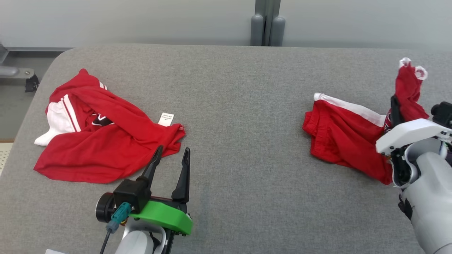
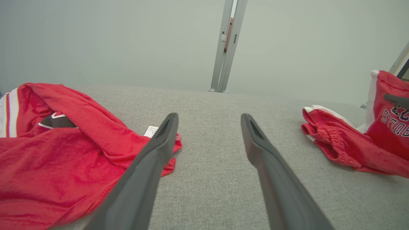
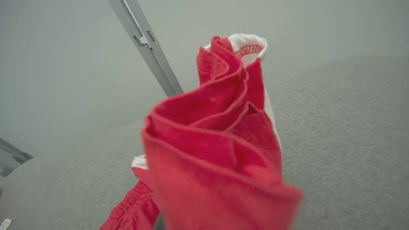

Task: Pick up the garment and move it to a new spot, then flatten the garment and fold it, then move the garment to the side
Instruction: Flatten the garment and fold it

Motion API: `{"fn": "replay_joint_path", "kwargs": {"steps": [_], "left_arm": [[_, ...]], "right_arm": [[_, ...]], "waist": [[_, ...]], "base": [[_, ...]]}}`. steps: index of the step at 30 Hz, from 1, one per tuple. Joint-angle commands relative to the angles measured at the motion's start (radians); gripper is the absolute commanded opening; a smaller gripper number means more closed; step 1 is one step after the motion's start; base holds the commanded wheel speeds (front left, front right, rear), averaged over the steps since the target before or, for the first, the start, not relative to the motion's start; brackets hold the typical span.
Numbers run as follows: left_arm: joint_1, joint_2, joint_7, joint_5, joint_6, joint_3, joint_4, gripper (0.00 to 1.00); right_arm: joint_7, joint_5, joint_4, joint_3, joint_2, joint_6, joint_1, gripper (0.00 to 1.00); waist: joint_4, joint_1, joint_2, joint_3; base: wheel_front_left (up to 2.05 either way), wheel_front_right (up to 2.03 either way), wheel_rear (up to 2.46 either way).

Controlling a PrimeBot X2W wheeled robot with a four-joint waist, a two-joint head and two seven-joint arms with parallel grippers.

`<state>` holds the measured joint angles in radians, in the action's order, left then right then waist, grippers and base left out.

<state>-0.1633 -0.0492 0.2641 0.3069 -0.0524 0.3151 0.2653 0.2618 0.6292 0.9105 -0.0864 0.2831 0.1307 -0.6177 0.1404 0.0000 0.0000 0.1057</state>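
Centre lane: I see bare grey woven tabletop (image 1: 243, 116) between the two cloth heaps, free for a pass.
Left side: a crumpled red-and-white jersey (image 1: 106, 148) blocks it, with its hem just beside my left gripper (image 1: 173, 149).
Right side: red shorts with a white side stripe (image 1: 339, 137) lie in the way, partly lifted.
Far edge: a grey upright metal post (image 1: 267, 21) stands behind the table.

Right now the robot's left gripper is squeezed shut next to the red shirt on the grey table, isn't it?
Not quite. The left gripper is open, not squeezed shut. The left wrist view shows its two fingers spread wide apart with nothing between them. The rest is right: it is next to the red shirt on the grey table.
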Motion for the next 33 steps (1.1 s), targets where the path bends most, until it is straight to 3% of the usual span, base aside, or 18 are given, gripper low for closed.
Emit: {"fn": "replay_joint_path", "kwargs": {"steps": [1,15,16,17,30,33], "left_arm": [[0.018,-0.003,0.0,0.003,0.004,-0.003,0.001,1.0],[0.008,-0.003,0.0,0.01,0.007,0.0,0.003,1.0],[0.005,-0.003,0.0,0.011,0.009,0.0,0.003,1.0],[0.004,-0.003,0.0,0.012,0.01,0.001,0.003,1.0],[0.01,-0.003,0.0,0.023,0.016,-0.011,0.011,1.0],[0.01,-0.003,0.0,0.015,0.013,-0.019,0.008,1.0]], "right_arm": [[0.004,-0.009,-0.011,-0.011,-0.009,0.0,0.006,0.0],[-0.022,0.005,-0.006,-0.182,-0.055,0.0,0.006,0.0],[-0.024,-0.002,-0.007,-0.204,-0.054,0.0,0.003,0.41],[-0.028,0.003,-0.003,-0.215,-0.055,0.0,0.003,1.0],[-0.115,0.133,-0.102,-0.473,-0.068,0.0,0.064,1.0],[-0.11,0.142,-0.157,-0.532,-0.036,0.0,0.064,1.0]], "waist": [[0.013,0.0,0.0,-0.009],[0.058,0.0,0.0,0.008],[0.061,0.0,0.0,0.01],[0.062,0.0,0.0,0.012],[0.019,0.0,0.0,-0.006],[-0.011,0.0,0.0,-0.017]], "base": [[0.0,0.0,0.0],[0.0,0.0,0.0],[0.0,0.0,0.0],[0.0,0.0,0.0],[0.0,0.0,0.0],[0.0,0.0,0.0]]}}
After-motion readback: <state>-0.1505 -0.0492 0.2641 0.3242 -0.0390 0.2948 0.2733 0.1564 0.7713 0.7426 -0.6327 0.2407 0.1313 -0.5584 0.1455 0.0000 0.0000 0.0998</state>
